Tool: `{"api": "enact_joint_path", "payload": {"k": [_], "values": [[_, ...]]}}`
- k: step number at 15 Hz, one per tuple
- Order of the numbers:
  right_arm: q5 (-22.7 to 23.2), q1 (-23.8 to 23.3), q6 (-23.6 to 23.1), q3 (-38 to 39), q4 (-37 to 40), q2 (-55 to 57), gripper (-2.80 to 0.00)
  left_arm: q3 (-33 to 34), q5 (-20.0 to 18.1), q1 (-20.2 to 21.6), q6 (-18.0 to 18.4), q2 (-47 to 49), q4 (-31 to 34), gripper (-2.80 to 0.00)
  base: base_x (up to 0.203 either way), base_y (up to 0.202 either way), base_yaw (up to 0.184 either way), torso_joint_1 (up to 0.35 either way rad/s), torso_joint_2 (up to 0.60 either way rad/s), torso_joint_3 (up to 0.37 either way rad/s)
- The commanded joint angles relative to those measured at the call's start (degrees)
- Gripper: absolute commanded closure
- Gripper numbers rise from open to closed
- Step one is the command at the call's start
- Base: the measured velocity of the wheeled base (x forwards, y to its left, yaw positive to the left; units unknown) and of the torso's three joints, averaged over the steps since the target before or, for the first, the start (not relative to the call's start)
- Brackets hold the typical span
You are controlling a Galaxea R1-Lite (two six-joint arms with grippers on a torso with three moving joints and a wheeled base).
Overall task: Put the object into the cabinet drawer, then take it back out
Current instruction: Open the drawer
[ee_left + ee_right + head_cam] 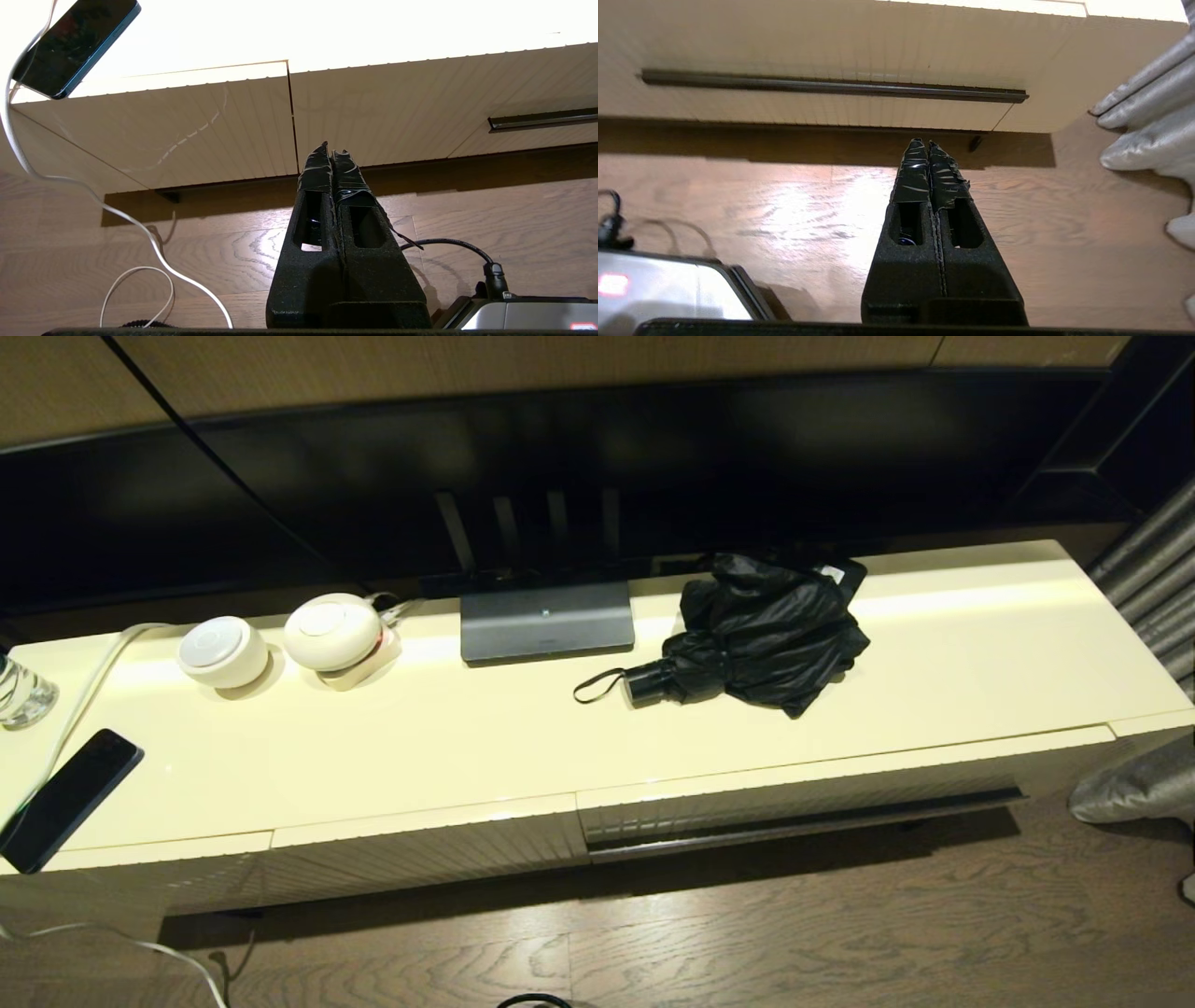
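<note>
The black folding umbrella (761, 633) lies on the cream cabinet top (523, 737), right of centre, its short handle and strap loop pointing left. The cabinet drawer (803, 807) sits pushed in below it, ribbed front with a dark strip (831, 87) along its lower edge. Neither arm shows in the head view. My left gripper (331, 151) is shut and empty, low over the wooden floor in front of the ribbed panels left of the drawer. My right gripper (924, 147) is also shut and empty, low before the drawer front (822, 56).
On the cabinet top stand a grey box (546, 621), two white round devices (327, 630), a glass (21, 691) and a flat black phone (70, 798) with a white cable (93, 196). Grey curtain folds (1148, 121) hang at the right. A television rises behind.
</note>
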State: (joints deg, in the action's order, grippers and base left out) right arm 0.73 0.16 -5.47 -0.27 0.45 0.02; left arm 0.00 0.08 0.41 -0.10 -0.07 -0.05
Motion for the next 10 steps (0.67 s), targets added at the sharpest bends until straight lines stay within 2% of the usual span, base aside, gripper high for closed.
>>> {"api": "enact_joint_path", "payload": {"k": [1,5,8,10], "values": [[1.0,0.0,-2.3,-0.8,1.7,-0.1,0.00,0.2,0.0,0.0,0.0,0.1,0.0,0.00,0.000,0.000,0.000,0.000,0.00,0.000],[1.3,0.0,-2.9,-1.7,4.0,-0.2,0.00,0.2,0.0,0.0,0.0,0.1,0.0,0.00,0.000,0.000,0.000,0.000,0.00,0.000],[1.0,0.0,-1.1,-2.3,3.3,0.0,0.00,0.2,0.0,0.0,0.0,0.1,0.0,0.00,0.000,0.000,0.000,0.000,0.00,0.000],[1.3,0.1,-0.8,-9.4,3.8,2.4,0.00,0.2,0.0,0.0,0.0,0.1,0.0,0.00,0.000,0.000,0.000,0.000,0.00,0.000]]}}
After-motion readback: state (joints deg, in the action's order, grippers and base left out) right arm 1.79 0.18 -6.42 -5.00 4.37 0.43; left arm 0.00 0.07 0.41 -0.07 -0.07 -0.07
